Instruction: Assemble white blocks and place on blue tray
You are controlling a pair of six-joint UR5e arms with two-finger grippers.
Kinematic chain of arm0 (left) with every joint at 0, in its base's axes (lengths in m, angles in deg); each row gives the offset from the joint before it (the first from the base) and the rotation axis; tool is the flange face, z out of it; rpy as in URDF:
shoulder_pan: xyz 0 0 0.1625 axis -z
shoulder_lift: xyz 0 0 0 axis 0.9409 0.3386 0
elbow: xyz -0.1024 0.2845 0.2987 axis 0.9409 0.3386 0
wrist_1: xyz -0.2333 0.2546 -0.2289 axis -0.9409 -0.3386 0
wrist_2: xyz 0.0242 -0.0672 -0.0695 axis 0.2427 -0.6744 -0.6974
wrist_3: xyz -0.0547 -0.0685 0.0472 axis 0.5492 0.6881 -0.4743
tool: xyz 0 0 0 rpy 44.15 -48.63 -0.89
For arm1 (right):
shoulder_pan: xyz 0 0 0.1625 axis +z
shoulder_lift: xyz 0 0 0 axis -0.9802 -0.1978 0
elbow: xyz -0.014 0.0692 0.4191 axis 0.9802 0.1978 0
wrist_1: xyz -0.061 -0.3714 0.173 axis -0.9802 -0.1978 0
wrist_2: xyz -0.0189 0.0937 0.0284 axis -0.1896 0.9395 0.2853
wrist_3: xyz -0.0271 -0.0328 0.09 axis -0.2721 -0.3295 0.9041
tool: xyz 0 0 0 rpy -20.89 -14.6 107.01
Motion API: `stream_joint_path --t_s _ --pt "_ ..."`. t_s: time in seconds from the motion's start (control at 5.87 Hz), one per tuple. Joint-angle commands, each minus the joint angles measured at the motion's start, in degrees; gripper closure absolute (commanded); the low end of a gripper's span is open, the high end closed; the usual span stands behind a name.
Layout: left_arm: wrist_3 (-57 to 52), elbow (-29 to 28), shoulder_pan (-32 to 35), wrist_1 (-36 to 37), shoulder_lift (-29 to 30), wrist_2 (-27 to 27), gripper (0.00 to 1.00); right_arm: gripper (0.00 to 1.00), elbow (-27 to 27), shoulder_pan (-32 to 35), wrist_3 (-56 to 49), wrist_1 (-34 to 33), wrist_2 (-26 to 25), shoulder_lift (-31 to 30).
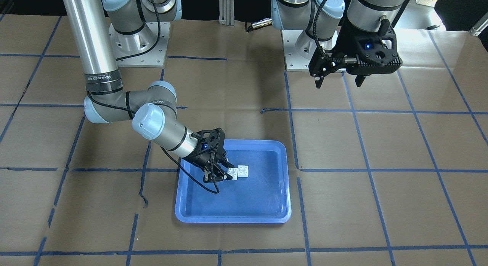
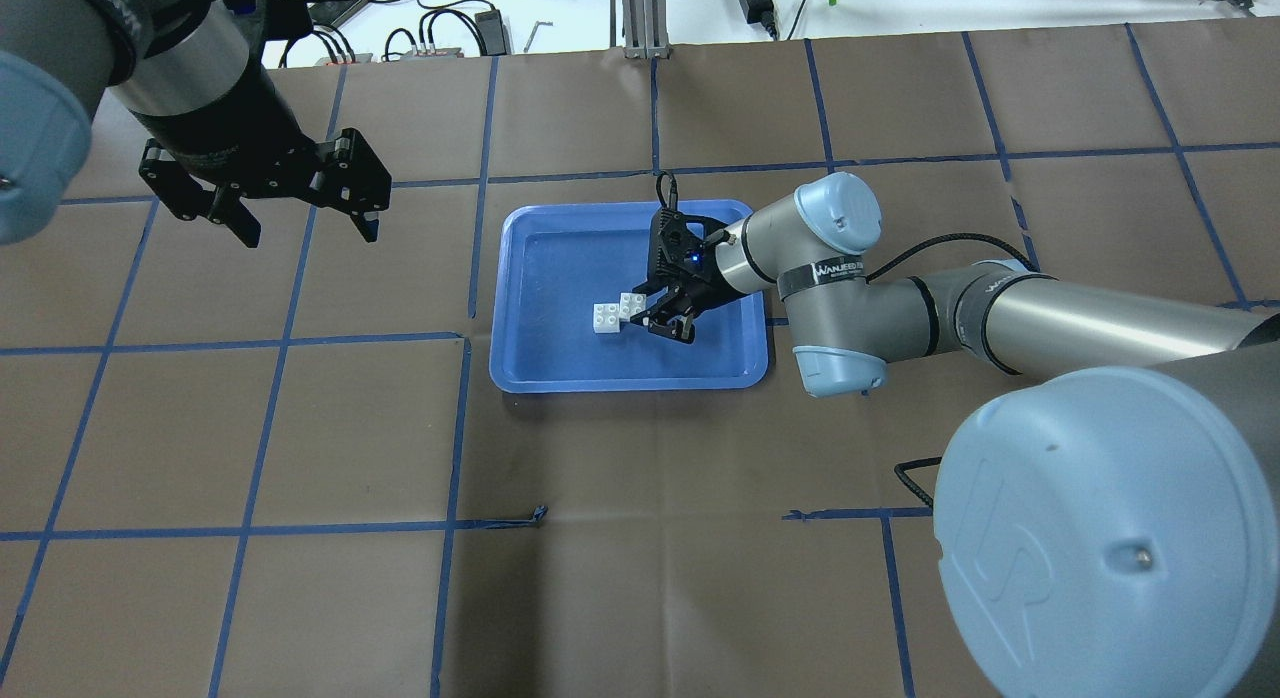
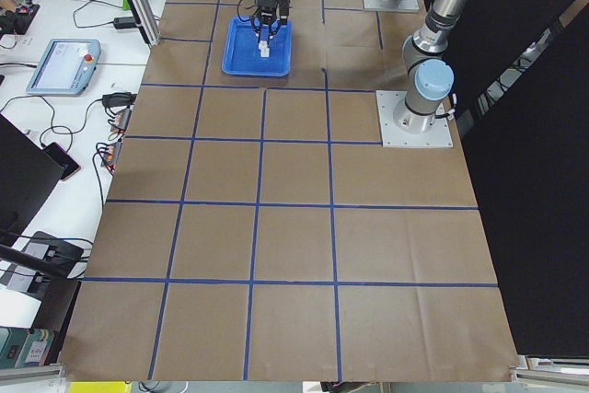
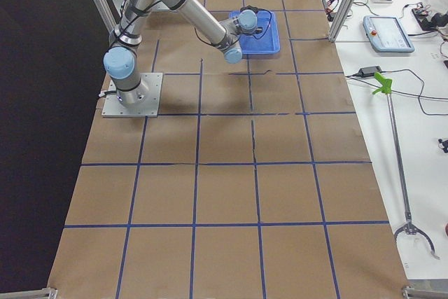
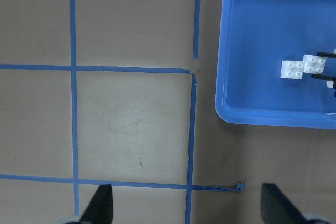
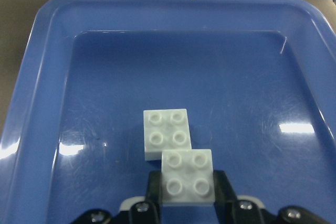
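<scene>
The brown counter point(image 2: 300, 598), crossed by blue tape lines point(image 2: 450, 438), spreads wide on every side of the blue tray point(image 2: 600, 384). The left jaws hang spread apart above the counter, well off the tray's rim on the robot's left. The right jaws reach in over the opposite rim and are clamped on one white block point(image 2: 632, 305). The other white block point(image 2: 606, 318) sits near the tray's middle, right beside the held one. Both are well away from every rim.
</scene>
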Motion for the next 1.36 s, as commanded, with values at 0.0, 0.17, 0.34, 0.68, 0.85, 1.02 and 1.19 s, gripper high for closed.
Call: stream_joint_path --t_s 0.0,0.17,0.34,0.68,0.85,1.02,1.19 --pt "0.0 0.0 0.0 0.0 0.0 0.0 0.01 0.74 0.1 0.0 -0.2 1.3 0.0 -0.1" --pt "0.0 0.0 0.0 0.0 0.0 0.0 0.01 0.74 0.1 0.1 -0.2 1.3 0.0 0.0" --pt "0.0 0.0 0.1 0.0 0.0 0.0 0.01 0.74 0.1 0.1 -0.2 1.3 0.0 -0.1" --pt "0.0 0.0 0.0 0.0 0.0 0.0 0.01 0.74 0.2 0.1 -0.1 1.3 0.4 0.0" --pt "0.0 0.0 0.0 0.0 -0.1 0.0 0.01 0.74 0.2 0.1 -0.1 1.3 0.5 0.7" --pt "0.0 0.0 0.0 0.0 0.0 0.0 0.01 0.71 0.2 0.1 -0.1 1.0 0.5 1.2" --pt "0.0 0.0 0.0 0.1 0.0 0.0 0.01 0.71 0.2 0.1 0.0 0.9 0.5 1.2"
